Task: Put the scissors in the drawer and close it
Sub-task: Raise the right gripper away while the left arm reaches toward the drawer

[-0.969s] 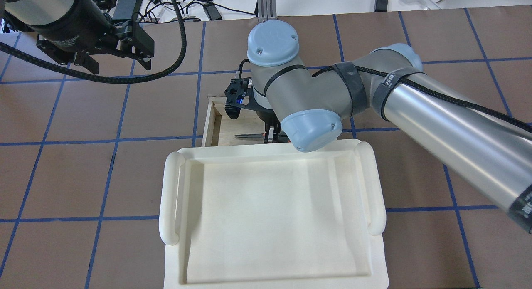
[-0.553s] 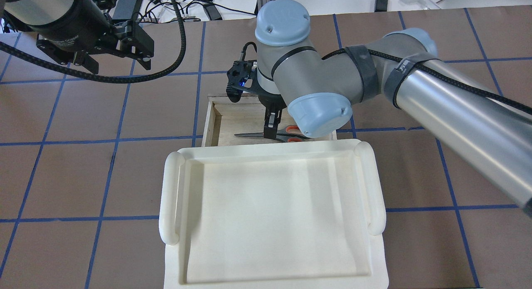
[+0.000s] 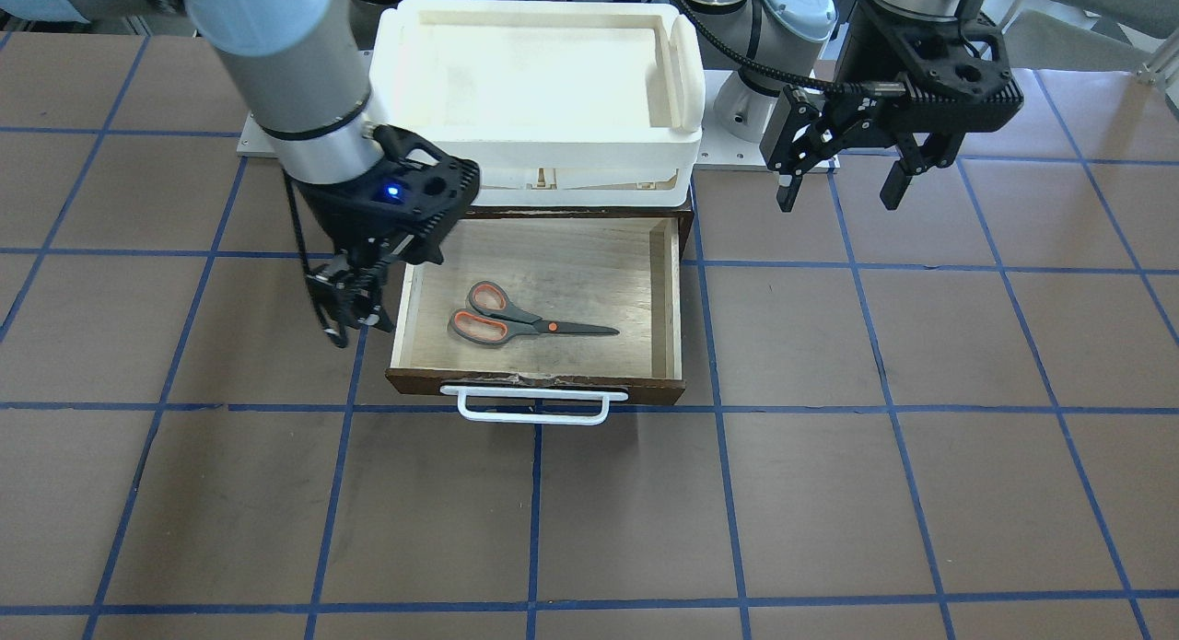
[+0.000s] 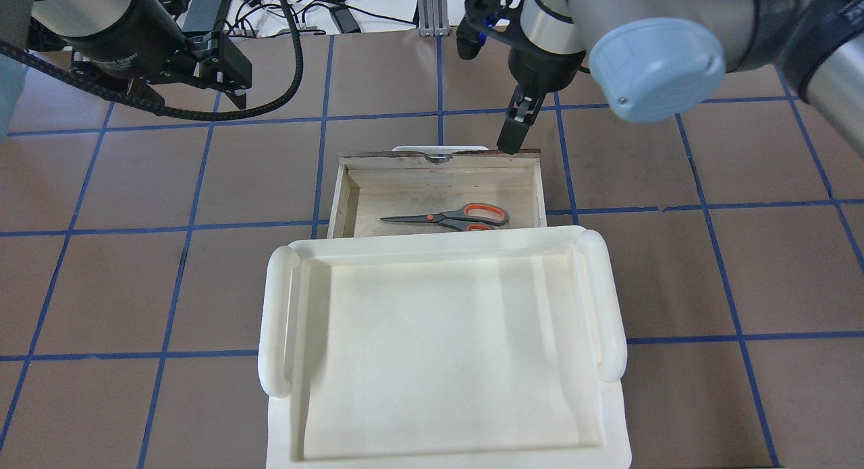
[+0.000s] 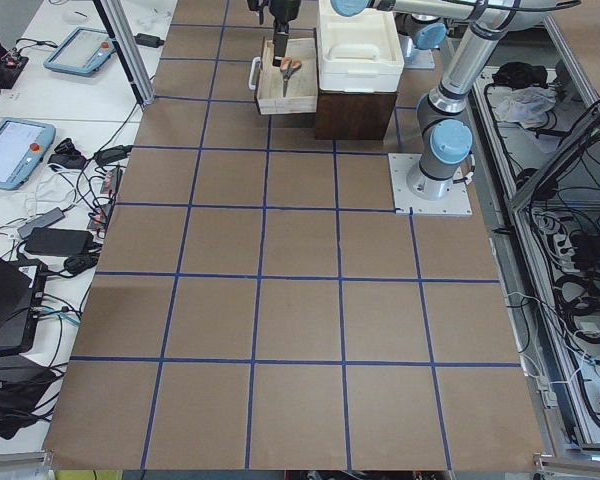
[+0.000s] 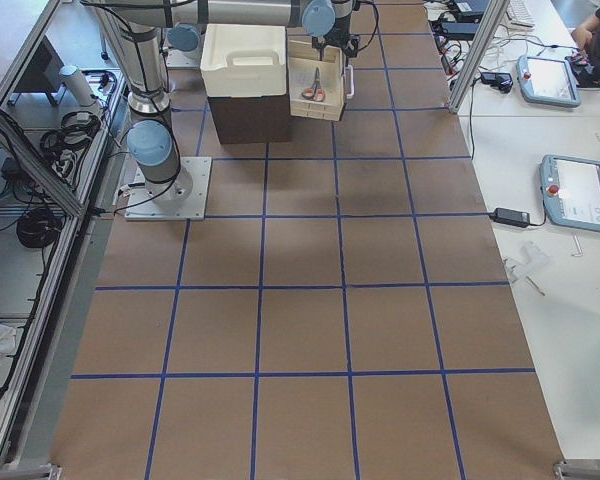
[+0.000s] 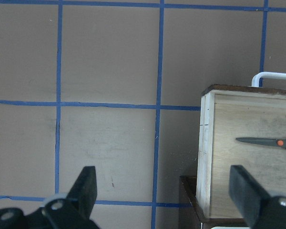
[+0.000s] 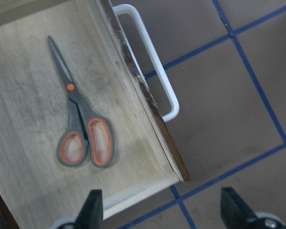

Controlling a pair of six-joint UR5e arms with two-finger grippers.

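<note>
While the drawer (image 3: 670, 299) is standing pulled out at the centre of the front-facing frame, we are observing the scissors (image 3: 530, 320) lying flat on its floor, blades pointing toward frame right. The right claw (image 3: 357, 322) is hanging just outside the drawer's left wall, fingers spread wide, gripping nothing. The left claw (image 3: 836, 198) is hovering at upper right above the counter (image 3: 829, 493), likewise spread and empty.

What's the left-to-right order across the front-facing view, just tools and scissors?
Right tool → scissors → left tool.
</note>
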